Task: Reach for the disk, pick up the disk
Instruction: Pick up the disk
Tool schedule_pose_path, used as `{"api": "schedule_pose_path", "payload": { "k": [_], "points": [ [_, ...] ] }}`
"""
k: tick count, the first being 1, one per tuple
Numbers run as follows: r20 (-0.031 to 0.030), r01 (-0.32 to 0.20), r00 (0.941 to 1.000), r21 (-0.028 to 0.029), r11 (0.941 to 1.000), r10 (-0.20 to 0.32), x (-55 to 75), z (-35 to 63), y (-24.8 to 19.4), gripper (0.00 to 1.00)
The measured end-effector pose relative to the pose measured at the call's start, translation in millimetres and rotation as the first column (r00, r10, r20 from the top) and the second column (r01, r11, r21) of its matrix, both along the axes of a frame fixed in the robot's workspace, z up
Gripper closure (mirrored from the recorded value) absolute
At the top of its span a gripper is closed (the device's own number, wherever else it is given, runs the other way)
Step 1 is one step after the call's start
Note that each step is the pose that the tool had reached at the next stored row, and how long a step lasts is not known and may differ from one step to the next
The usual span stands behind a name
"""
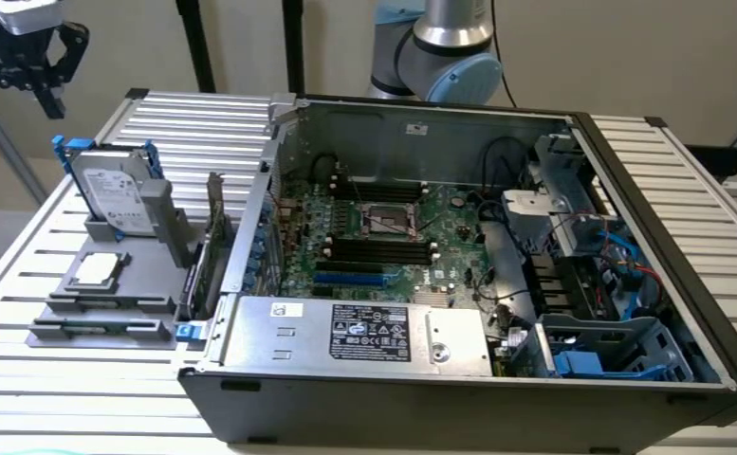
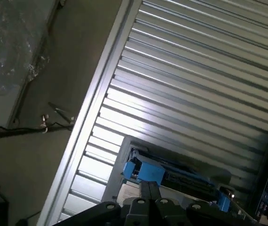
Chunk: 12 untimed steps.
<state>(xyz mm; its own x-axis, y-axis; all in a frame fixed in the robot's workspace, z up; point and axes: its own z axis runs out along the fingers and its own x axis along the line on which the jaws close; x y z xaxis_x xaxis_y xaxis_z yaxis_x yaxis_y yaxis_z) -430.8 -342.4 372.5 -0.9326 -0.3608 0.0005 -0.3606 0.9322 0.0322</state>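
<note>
Right now, at the exterior view's far left, my end effector hangs high above the table, its fingers pinched together and holding nothing. Below it and a little toward the exterior view's right, the disk stands on edge in a grey holder, well apart from the fingers. Further right sits the open computer case. In the wrist view the disk's blue-bracketed top edge shows just beyond the closed tips. To reach well, I judge the fingers must spread before descending, straddle the disk's two flat faces, and come straight down so neither tip catches the bracket or the holder.
</note>
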Motion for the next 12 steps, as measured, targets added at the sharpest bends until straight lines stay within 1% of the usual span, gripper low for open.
{"api": "schedule_pose_path", "payload": {
  "k": [3, 6, 9, 12],
  "points": [
    [0.0000, -0.055, 0.9985, 0.0000, 0.9985, 0.055, 0.0, 0.0, 0.0, 0.89],
    [0.0000, -0.109, 0.9941, 0.0000, 0.9941, 0.109, 0.0, 0.0, 0.0, 0.89],
    [0.0000, -0.164, 0.9865, 0.0000, 0.9865, 0.164, 0.0, 0.0, 0.0, 0.89],
    [0.0000, -0.217, 0.9761, 0.0000, 0.9761, 0.217, -0.1, 0.0, 0.1, 0.89]
  ]
}}
